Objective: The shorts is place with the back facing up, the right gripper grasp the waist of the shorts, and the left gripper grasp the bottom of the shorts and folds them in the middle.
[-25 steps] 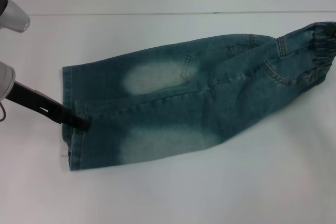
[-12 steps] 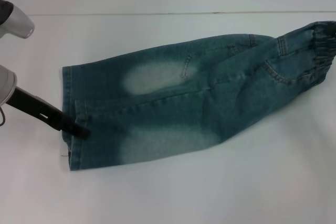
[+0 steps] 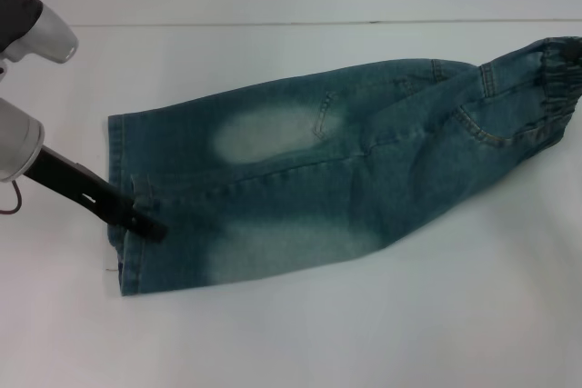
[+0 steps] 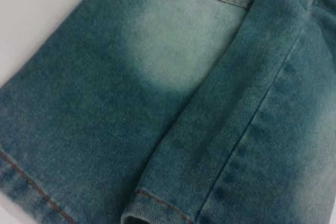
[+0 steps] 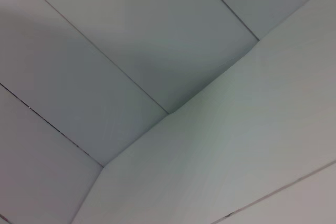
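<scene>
Across the white table (image 3: 291, 333), the long blue-green washed denim shorts (image 3: 346, 184) lie with the waist end held up, running from the robot's left side toward its far right, with two pale faded patches on the legs and a stitched back pocket near the upper end. At the right edge of the head view sits the puckered, darker elastic waist of the shorts (image 3: 556, 79). At the left, the flat stitched bottom of the shorts (image 3: 127, 224) meets the slim black left gripper (image 3: 145, 226), whose tip rests on the hem where the two legs overlap; it is not gripping the cloth, though whether its fingers are parted or closed cannot be told. Its silver-white wrist stands over bare table. Of the right gripper only the dark tip shows, on the waist at the right edge; its wrist camera sees only pale panelled surfaces.
</scene>
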Robot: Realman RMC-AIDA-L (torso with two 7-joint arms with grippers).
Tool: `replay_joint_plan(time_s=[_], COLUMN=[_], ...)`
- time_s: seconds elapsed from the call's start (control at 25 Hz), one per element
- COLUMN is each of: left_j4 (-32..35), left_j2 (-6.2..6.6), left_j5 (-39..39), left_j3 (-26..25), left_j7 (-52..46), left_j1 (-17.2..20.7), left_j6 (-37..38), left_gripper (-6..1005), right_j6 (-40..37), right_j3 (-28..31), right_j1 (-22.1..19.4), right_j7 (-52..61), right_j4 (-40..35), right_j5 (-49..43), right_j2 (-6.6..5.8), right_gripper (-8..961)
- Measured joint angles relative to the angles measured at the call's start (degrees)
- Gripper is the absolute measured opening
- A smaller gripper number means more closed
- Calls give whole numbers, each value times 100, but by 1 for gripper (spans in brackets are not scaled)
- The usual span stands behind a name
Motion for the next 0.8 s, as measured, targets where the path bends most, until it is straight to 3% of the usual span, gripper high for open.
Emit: replay_joint_plan(time_s=[0.8], left_j4=[-45], left_j2=[-88], left_j5=[4], left_j3=[-3], left_j7=[28], left_j1=[-159], left_j6=[-159], left_gripper=[785], right_j6=[-4], right_j3=[3], right_j1=[7], right_j7=[-45], right_j4=[26], right_j5=[65], right_j2=[1], right_gripper=[57])
